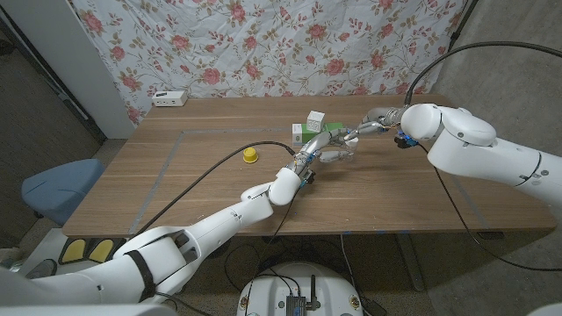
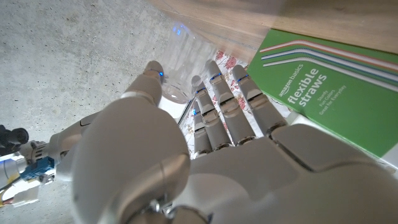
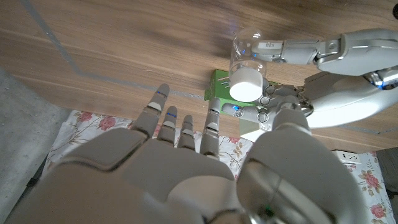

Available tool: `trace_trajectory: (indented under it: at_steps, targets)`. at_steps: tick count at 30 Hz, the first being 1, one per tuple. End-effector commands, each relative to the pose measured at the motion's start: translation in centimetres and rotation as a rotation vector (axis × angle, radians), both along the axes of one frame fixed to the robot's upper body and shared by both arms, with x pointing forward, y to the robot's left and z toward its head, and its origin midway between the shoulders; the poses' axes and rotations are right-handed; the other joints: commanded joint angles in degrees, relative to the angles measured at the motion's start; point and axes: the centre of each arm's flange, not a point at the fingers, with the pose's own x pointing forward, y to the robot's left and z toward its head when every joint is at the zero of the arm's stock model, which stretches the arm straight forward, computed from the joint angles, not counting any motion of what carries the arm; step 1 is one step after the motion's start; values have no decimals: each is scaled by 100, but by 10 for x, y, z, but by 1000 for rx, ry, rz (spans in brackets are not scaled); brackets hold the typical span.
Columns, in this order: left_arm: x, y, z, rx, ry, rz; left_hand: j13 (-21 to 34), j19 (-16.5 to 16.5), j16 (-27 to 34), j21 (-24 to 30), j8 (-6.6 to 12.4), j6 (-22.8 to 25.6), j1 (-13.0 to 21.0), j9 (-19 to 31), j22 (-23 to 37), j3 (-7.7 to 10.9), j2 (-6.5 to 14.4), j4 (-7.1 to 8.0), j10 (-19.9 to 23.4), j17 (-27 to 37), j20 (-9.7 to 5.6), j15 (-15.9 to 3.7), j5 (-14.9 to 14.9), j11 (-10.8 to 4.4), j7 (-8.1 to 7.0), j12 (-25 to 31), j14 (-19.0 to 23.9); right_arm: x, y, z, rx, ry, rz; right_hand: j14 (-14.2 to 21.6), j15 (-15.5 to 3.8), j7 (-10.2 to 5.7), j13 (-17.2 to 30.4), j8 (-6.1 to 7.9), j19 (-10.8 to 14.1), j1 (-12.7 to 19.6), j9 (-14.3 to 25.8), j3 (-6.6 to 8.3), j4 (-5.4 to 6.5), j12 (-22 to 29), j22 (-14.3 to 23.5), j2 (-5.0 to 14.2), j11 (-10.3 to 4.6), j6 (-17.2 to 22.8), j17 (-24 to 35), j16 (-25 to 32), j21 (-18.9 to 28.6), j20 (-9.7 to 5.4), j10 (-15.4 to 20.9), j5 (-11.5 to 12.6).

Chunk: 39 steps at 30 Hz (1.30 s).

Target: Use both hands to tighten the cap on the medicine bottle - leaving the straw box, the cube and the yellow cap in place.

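Observation:
A clear medicine bottle [image 3: 247, 62] with a white cap [image 3: 247, 84] is in the air above the table, and my left hand [image 1: 318, 158] grips its body, thumb on one side and fingers on the other [image 2: 177, 62]. My right hand [image 1: 367, 125] hovers just to the right of the bottle [image 1: 339, 149], fingers spread and holding nothing [image 3: 186, 168]. The green straw box [image 1: 332, 130] lies right behind the bottle, its label facing up [image 2: 329, 93]. A white cube [image 1: 315, 118] sits on top of the box. The yellow cap [image 1: 250, 155] rests left of my left forearm.
A white power strip [image 1: 169, 98] lies at the table's [image 1: 202, 189] far left edge. A blue chair [image 1: 57, 184] stands off the table's left side. A floral cloth hangs behind the table. Black cables run along both arms.

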Motion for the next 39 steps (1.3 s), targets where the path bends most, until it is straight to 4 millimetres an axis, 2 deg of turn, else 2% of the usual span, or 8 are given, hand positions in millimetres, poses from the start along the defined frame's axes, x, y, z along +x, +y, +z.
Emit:
trace_trajectory:
  at_steps: [1, 8, 10, 18, 29, 39]
  targets:
    - [2, -1, 1, -11, -24, -17, 31, 34, 9, 39, 32, 44, 13, 15, 18, 48, 25, 13, 243, 28, -20, -498, 31, -175, -13, 23, -40, -6, 0, 9, 7, -8, 44, -48, 21, -63, 32, -46, 3, 180, 4, 83, -76, 43, 6, 44, -2, -47, 16, -3, 12, 52, -45, 77]
    - [3, -3, 2, -29, -46, -25, 31, 48, 5, 44, 33, 51, -17, 15, 18, 39, 19, 30, 244, 26, -28, -493, 30, -166, -15, 22, -61, -5, 0, 12, 8, -10, 49, -15, 8, -210, 32, -79, 89, 612, -30, 283, -193, 74, 3, 93, 0, -102, 12, 29, 38, 89, -57, 216]
    - [3, -3, 1, -33, -52, -27, 30, 68, -1, 51, 35, 57, -27, 15, 17, 37, 15, 34, 246, 24, -41, -502, 32, -168, -21, 21, -80, -5, 0, 13, 9, -14, 49, -4, 6, -227, 32, -84, 110, 658, -33, 302, -199, 76, 3, 91, 1, -115, 11, 34, 44, 97, -61, 226]
    - [3, -4, 0, -49, -65, -34, 29, 91, -3, 56, 41, 83, -41, 15, 16, 32, 6, 37, 265, 23, -72, -513, 34, -155, -22, 25, -108, -3, -1, 14, 8, -37, 48, 161, -74, -358, 33, 35, 316, 1167, -50, 467, -218, 145, 1, -35, 3, 166, 2, 88, 81, 96, 91, 266]
    - [3, -4, -1, -60, -70, -37, 28, 111, 0, 56, 41, 99, -65, 15, 14, 25, -3, 45, 279, 24, -86, -514, 38, -162, -18, 26, -133, -3, -1, 11, -1, -75, 30, 339, -168, -463, 35, 212, 532, 1521, -51, 559, -190, 192, 2, -163, -35, 608, -5, 122, 100, 36, 288, 243]
    - [4, -4, 0, -61, -71, -40, 27, 108, 7, 50, 40, 112, -76, 14, 13, 29, 5, 50, 284, 25, -90, -515, 42, -153, -24, 23, -135, -1, 5, 5, -15, -97, 23, 430, -233, -520, 38, 273, 615, 1613, -36, 573, -166, 208, 3, -211, -60, 735, -4, 142, 105, 2, 375, 225]
